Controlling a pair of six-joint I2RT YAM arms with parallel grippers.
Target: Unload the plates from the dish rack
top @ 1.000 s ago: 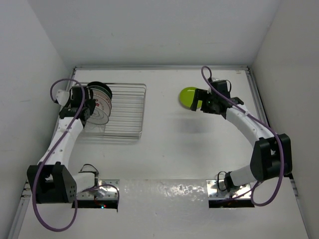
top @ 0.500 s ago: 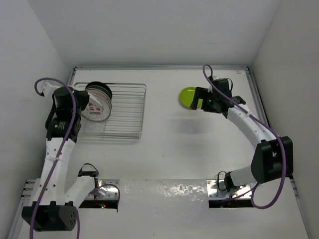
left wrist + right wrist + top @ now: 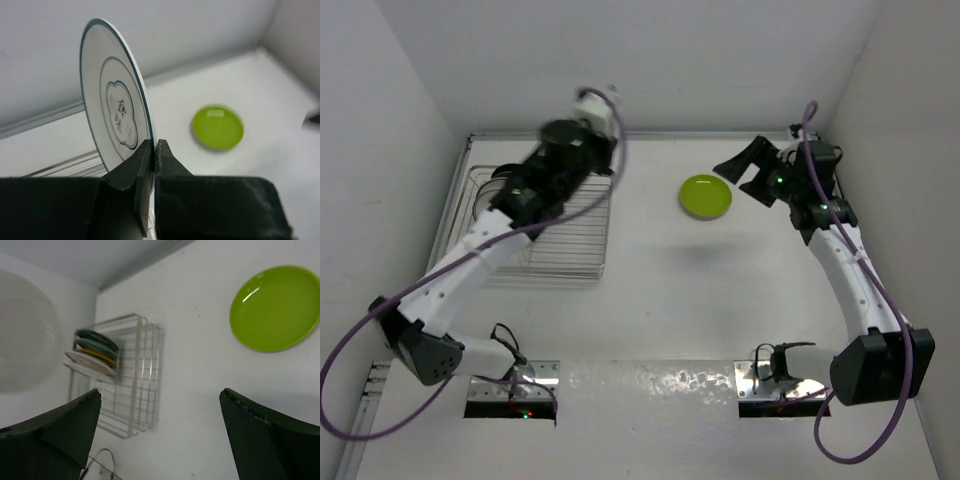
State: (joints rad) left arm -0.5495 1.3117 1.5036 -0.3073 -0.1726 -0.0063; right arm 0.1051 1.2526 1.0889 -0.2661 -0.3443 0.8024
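Note:
My left gripper (image 3: 154, 145) is shut on the lower rim of a white plate (image 3: 117, 110) with a dark rim and a dark centre mark, held upright in the air. In the top view the left gripper (image 3: 588, 108) is blurred, high above the back of the dish rack (image 3: 570, 225). Several plates (image 3: 92, 352) stand on edge at the rack's (image 3: 135, 390) far left end. The lime green plate (image 3: 706, 196) lies flat on the table, and also shows in the wrist views (image 3: 218, 127) (image 3: 276, 307). My right gripper (image 3: 750, 168) (image 3: 160, 395) is open and empty, raised to the right of the green plate.
White walls close the table on the left, back and right. The rack sits at the back left, against the left wall. A metal strip (image 3: 650, 382) runs along the near edge between the arm bases.
My left arm has lifted the white plate out of the rack and swung it up, back and to the right. My right gripper has stayed open and drawn up beside the green plate.

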